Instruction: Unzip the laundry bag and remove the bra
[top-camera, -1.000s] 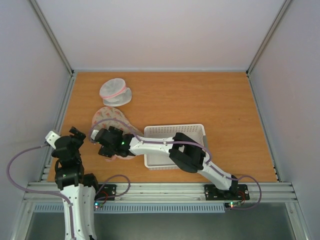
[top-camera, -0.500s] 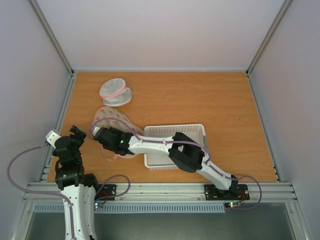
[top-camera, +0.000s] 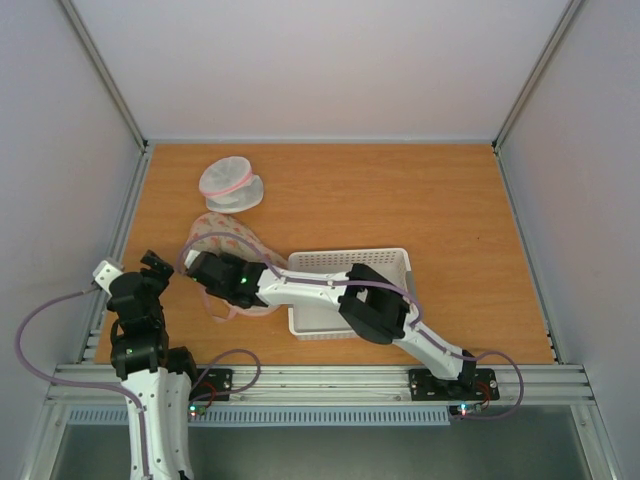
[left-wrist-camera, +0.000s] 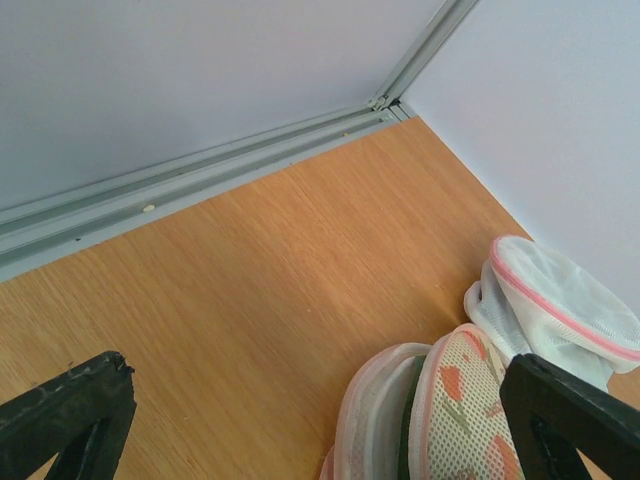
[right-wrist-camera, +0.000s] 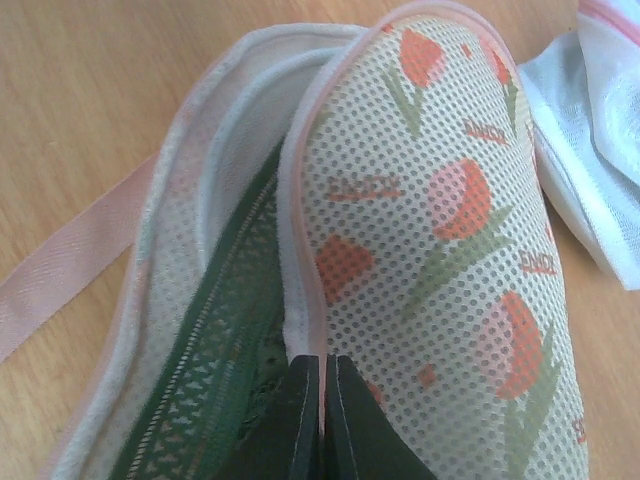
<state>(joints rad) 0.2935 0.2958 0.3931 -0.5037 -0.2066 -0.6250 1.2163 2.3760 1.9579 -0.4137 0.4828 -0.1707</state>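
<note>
Your right gripper (right-wrist-camera: 322, 368) is pressed together on the pink-trimmed edge of the cream, two-lobed mesh laundry bag (right-wrist-camera: 440, 230) with the pink-and-green flower print. Its two black fingers (right-wrist-camera: 300, 425) pinch that rim with only the thin trim between them. Beside the pinched flap the bag gapes open. In the opening you can see the dark olive-green bra (right-wrist-camera: 190, 410), inside the bag against its white lining. The bag's flat pink loop strap (right-wrist-camera: 60, 295) lies loose on the wooden table (right-wrist-camera: 120, 90).

From above, the laundry bag (top-camera: 222, 240) lies on the left half of the table, about midway between near and far. The right gripper (top-camera: 203, 270) sits about midway along it. Your right arm reaches there from the near right, crossing over the white slatted plastic basket (top-camera: 385, 257), which stands just right of the bag. The small round white mesh pouch with a pink rim (top-camera: 232, 186) lies just beyond the bag on the far side.

Your left gripper (top-camera: 152, 266) is spread wide at the near left and holds nothing. It is apart from the bag. In its own camera the fingers (left-wrist-camera: 60, 420) frame bare table, with the bag (left-wrist-camera: 450, 410) and the pouch (left-wrist-camera: 565, 310) off to the right.
</note>
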